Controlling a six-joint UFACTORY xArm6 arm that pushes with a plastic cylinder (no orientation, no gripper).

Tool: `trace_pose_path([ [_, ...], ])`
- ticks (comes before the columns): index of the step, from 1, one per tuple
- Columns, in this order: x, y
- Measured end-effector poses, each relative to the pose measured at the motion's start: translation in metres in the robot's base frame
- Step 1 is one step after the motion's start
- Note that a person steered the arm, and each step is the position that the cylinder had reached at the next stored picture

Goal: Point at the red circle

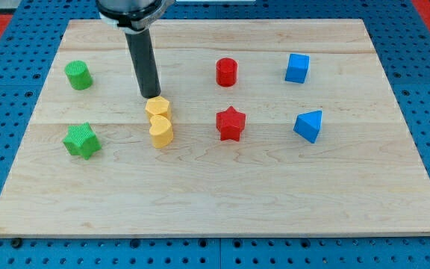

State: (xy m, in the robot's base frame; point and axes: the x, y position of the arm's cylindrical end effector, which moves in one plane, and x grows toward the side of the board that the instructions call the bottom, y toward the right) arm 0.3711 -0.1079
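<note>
Altogether two red blocks (227, 72), two green (78, 75), two blue (297, 68), two yellow (157, 108).

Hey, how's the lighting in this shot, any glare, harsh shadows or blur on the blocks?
Camera view: light is even and soft, with no glare on the board; the blocks cast only faint, short shadows. The red circle and red star are sharp. My tip, just above the yellow blocks, is in focus too; the arm is cropped at the view's top.
</note>
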Motion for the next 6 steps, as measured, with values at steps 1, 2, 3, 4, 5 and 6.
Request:
trace_pose_path([
  [1,-0.041,0.003],
  [2,-0.069,0.061],
  [3,-0.077,0.122],
  [4,-0.065,0.155],
  [5,-0.031,0.152],
  [6,-0.023,0.129],
])
